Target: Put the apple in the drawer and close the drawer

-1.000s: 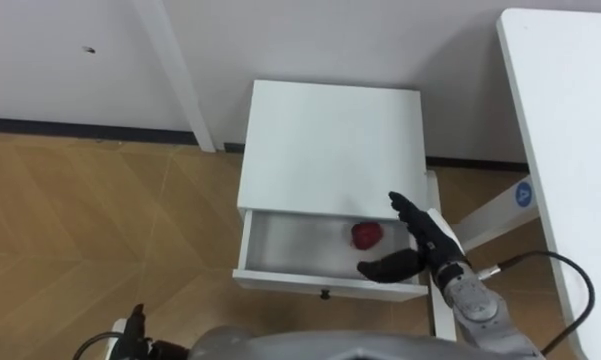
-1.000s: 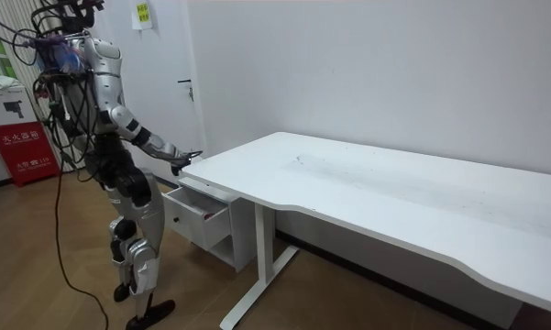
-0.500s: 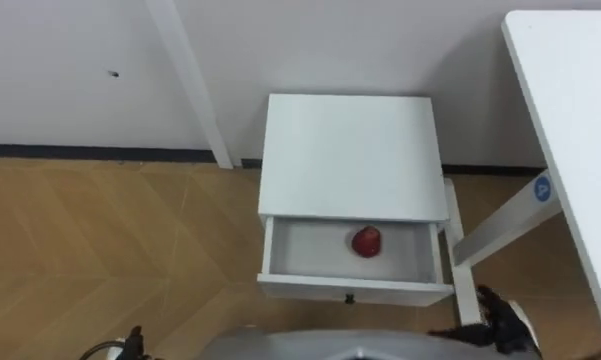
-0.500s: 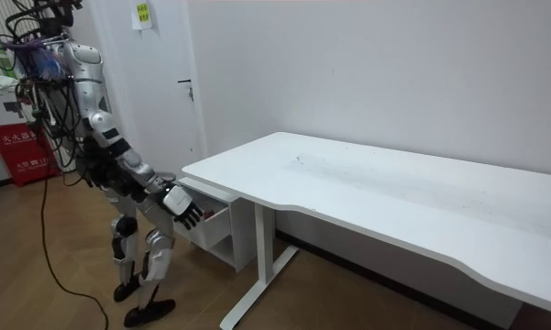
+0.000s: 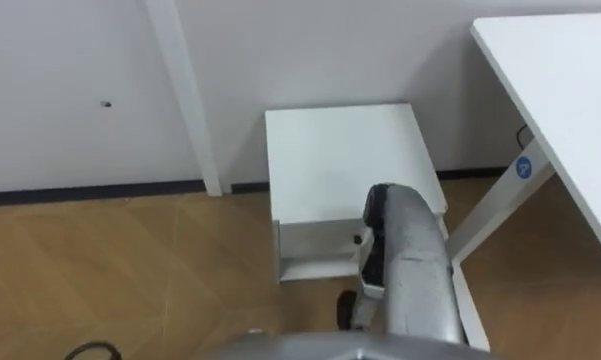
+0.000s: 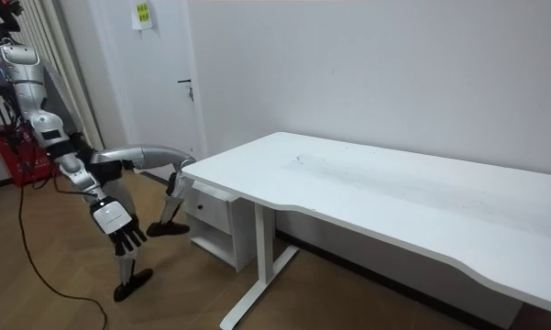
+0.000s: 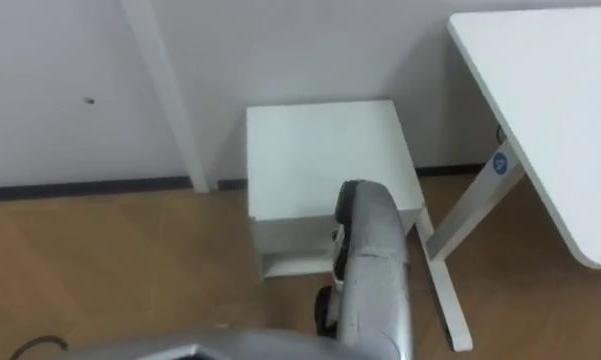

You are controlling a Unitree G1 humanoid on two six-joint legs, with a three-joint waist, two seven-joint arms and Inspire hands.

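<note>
Robot on 1 leg, other leg raised toward drawer, right hand splayed, holding nothing

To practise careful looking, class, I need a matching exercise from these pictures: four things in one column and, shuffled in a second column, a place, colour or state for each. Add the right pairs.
Things
A. drawer
B. desk
C. right hand
D. floor

Descriptions
1. brown wood
2. open, hanging low at the robot's side
3. pushed shut into the cabinet
4. white, standing to the robot's right of the cabinet

Pairs: A-3, B-4, C-2, D-1
</note>
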